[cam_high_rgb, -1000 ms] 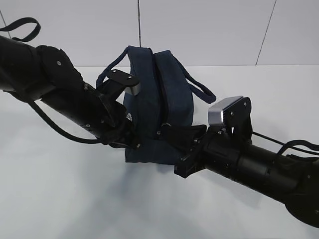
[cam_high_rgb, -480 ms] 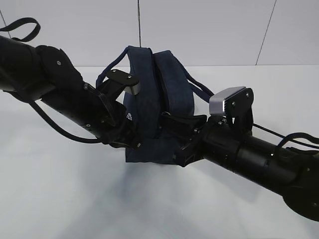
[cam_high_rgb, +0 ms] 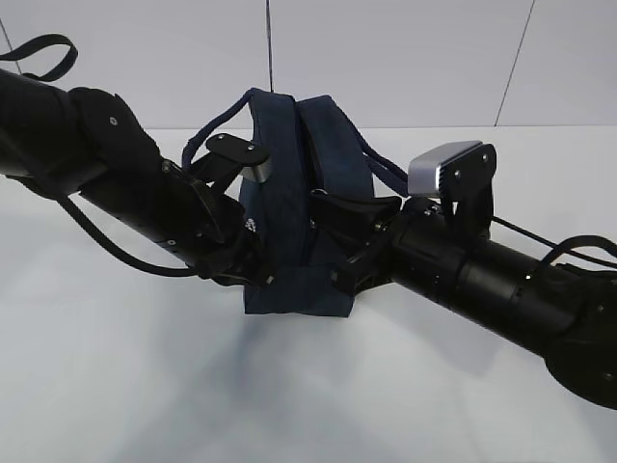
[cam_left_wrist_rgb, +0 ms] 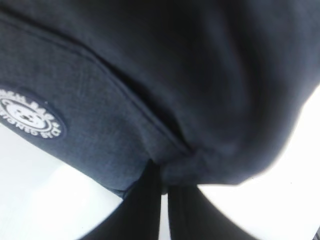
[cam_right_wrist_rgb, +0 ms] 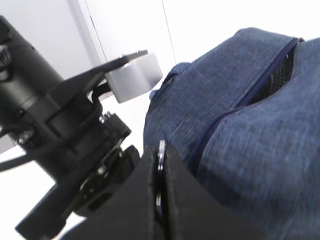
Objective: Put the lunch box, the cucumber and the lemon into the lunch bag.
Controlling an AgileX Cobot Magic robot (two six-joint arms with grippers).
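Both end effectors are clamped — left end effector (cam_left_wrist_rgb: 162, 200) on lunch bag (cam_high_rgb: 304, 183) fabric, right end effector (cam_right_wrist_rgb: 160, 200) on the ring pull (cam_right_wrist_rgb: 161, 155) — white desk (cam_high_rgb: 116, 386) around.

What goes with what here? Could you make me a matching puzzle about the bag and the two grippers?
1. dark navy fabric lunch bag
2. left gripper
3. right gripper
4. round white bear patch

A. shut on the small silver ring pull
B. on the bag's side
C. standing on the white table
D. pinching the bag's fabric

Pairs: 1-C, 2-D, 3-A, 4-B
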